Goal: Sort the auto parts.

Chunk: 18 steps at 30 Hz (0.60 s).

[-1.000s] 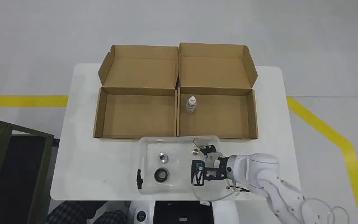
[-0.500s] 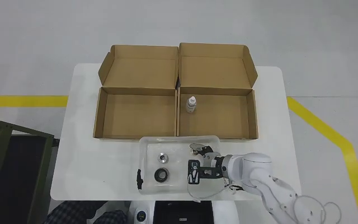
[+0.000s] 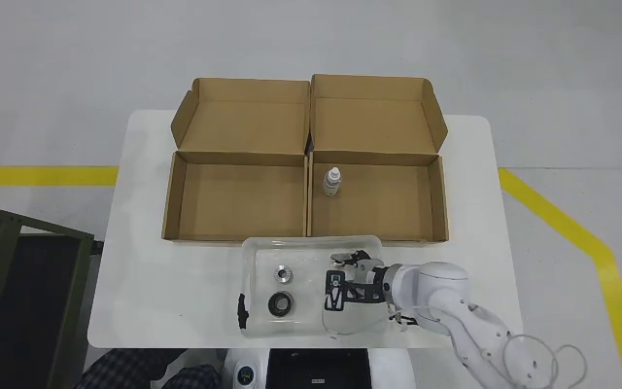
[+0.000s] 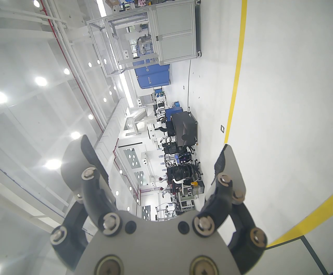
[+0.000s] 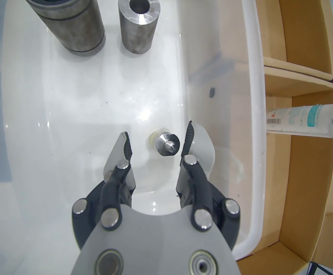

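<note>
The small metal part (image 5: 167, 144) lies on the tub (image 5: 253, 104) floor, between the spread jaws of the right gripper (image 5: 157, 134), nearer one jaw. You see a wide cylinder (image 5: 75, 23) and a narrow cylinder (image 5: 139, 23) upright farther in. The tub sits on the bench (image 3: 146, 282). The left gripper (image 4: 156, 145) faces the room, jaws spread.

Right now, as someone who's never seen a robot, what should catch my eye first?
The right tool, open, straddles a small shiny metal stud in the clear plastic tub at the table's near edge. Behind the tub stand two open brown cardboard boxes; a small white bottle stands in the right one.
</note>
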Motion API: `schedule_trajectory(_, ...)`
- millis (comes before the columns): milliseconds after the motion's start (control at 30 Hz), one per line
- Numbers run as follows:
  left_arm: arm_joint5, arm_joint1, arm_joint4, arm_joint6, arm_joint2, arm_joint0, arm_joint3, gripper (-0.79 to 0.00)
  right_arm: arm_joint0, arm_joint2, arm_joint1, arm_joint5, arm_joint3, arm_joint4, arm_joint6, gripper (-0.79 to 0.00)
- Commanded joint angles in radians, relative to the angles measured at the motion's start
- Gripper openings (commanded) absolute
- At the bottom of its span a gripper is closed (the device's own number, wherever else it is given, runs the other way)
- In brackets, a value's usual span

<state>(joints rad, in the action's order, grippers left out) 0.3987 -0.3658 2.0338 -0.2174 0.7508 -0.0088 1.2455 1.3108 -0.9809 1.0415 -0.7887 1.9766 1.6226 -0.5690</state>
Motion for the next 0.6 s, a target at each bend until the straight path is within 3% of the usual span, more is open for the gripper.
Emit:
schedule_trajectory(0,0.000,0.000,0.000,0.000,0.000,0.000,0.000,0.000,-0.004,0.006,0.001,0.003,-0.004,0.003,-0.002,-0.459)
schedule_trajectory(167,0.000,0.000,0.000,0.000,0.000,0.000,0.000,0.000,-0.021,0.022,0.006,0.013,-0.019,0.013,-0.005,-0.505)
schedule_trajectory(233,0.000,0.000,0.000,0.000,0.000,0.000,0.000,0.000,-0.027,0.027,0.008,0.015,-0.023,0.015,-0.006,-0.616)
schedule_trajectory(300,0.000,0.000,0.000,0.000,0.000,0.000,0.000,0.000,-0.031,0.030,0.009,0.019,-0.027,0.016,-0.007,-0.785)
schedule_trajectory(567,0.000,0.000,0.000,0.000,0.000,0.000,0.000,0.000,-0.032,0.029,0.009,0.008,-0.003,0.007,0.000,-0.785)
